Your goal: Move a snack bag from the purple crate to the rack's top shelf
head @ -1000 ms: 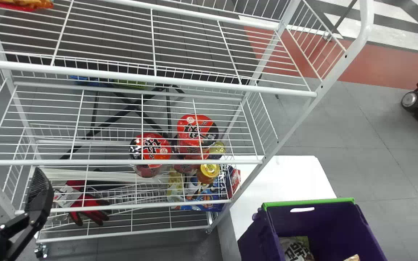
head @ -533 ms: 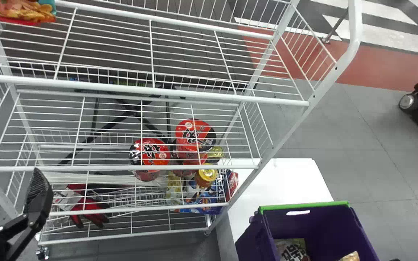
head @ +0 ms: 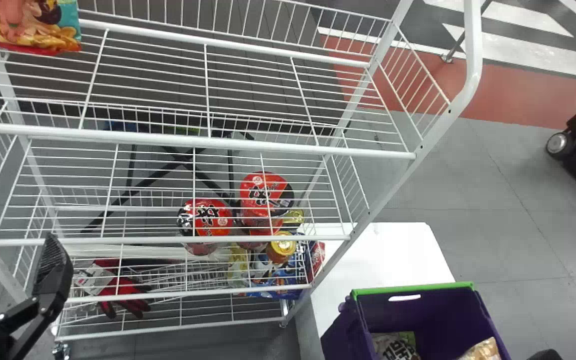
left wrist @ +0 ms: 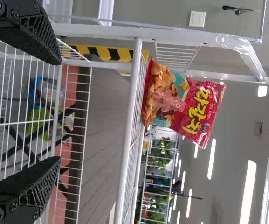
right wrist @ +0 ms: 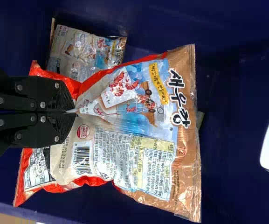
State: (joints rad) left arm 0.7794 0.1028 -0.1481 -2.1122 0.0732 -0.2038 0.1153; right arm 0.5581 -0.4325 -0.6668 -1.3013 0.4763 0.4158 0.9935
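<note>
Grey floor [head: 468, 190] stretches behind and beside a white wire rack [head: 248, 145], with a brick-red strip [head: 498, 92] and black-and-white markings farther back. To the rack's right, a purple crate [head: 413, 288] with a green rim sits by a white table [head: 390, 255]. Inside the crate is the snack bag [right wrist: 139, 135], pinched in the right hand [right wrist: 74, 112], whose fingers are closed on the wrapper.

The wrapper is glossy and crinkled, orange-red along its edges, with a broad tan band at one end finished in a flat, ridged seal. Big dark lettering runs over the tan. Beside it lies a blue sea scene: a brown boat, a net, red shrimp and a small yellow label. The rest is cream, crowded with fine print, a pale yellow chart and a barcode. Creases fan out from the pinch, and the bag's body puffs up around them. Another bag [right wrist: 85, 51], pale and silvery with a small shrimp picture, lies partly under it.

The left hand [head: 50, 275] is in front of the rack's left part, its fingers spread wide. On the top shelf stands a red bag [left wrist: 183, 105] with yellow lettering and a pink cartoon figure; red-lidded tubs [head: 205, 217] and a red-and-black glove [head: 125, 292] rest lower down.
</note>
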